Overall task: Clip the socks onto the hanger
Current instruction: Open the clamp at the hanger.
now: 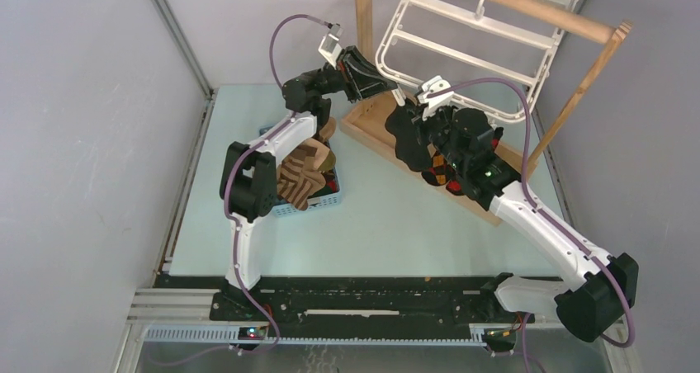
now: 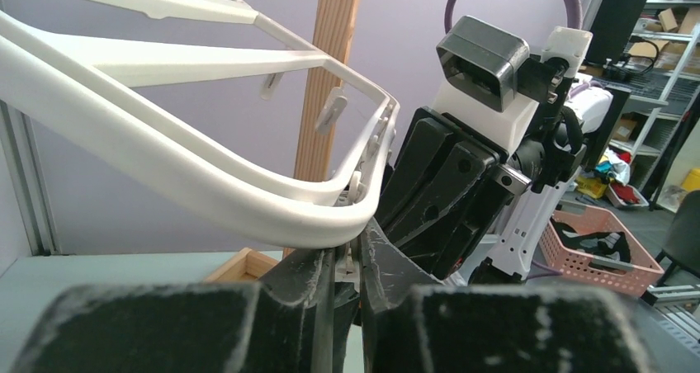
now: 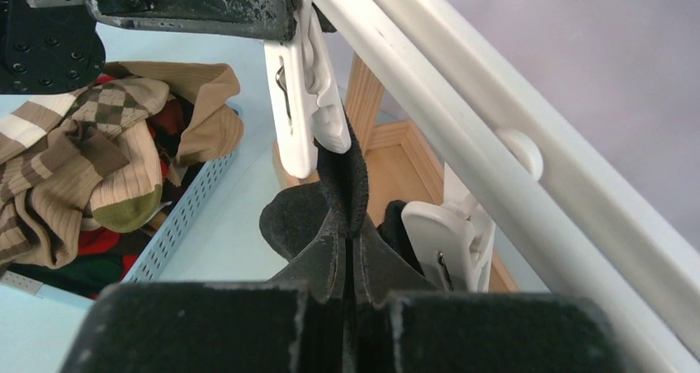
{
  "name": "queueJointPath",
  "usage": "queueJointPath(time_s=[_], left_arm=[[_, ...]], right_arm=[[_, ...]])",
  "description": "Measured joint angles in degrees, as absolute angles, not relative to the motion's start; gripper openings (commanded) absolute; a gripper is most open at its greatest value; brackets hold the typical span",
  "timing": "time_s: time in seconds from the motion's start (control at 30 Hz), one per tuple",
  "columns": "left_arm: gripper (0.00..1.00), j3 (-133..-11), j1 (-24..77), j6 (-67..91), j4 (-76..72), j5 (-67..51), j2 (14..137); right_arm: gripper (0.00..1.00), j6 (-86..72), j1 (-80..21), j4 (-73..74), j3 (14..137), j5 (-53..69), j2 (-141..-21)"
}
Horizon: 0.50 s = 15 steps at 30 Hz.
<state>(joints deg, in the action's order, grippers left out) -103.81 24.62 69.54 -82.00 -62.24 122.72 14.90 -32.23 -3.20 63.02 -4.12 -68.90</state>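
While the left jaws squeeze a white clip (image 3: 299, 101), the right jaws offer a black sock (image 3: 347, 183) up to it.
Task looks under way, not the first clipping step. Black sock is at the near-left corner of the hanger (image 3: 495, 121), above the wooden stand base (image 1: 376, 129), its top edge right at the clip's mouth; can't tell if the clip has bitten yet. Right jaws are pressed together, pinching the sock just below the clip. Left jaws are nearly together, nipping the clip's upper end. The neighbouring clip (image 3: 446, 241) looks bare. An argyle patch (image 1: 442, 175) shows under the right arm, can't tell if it's clipped. Left to do: release the clip onto the sock, then hang the brown striped socks (image 3: 107, 167) and others piled in the blue basket (image 3: 177, 224) on the worktop (image 1: 388, 233).
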Motion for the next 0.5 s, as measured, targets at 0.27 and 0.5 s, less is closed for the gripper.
queueJointPath(time_s=[0.27, 0.5], left_arm=[[0.10, -103.81, 24.60, 70.04, -82.00, -62.08, 122.72], [0.10, -103.81, 24.36, 70.63, -82.00, -62.15, 122.72]], right_arm=[[0.00, 15.11, -29.95, 1.67, 63.02, 2.46, -66.06], [0.00, 15.99, -27.44, 5.87, 63.02, 13.23, -64.27]])
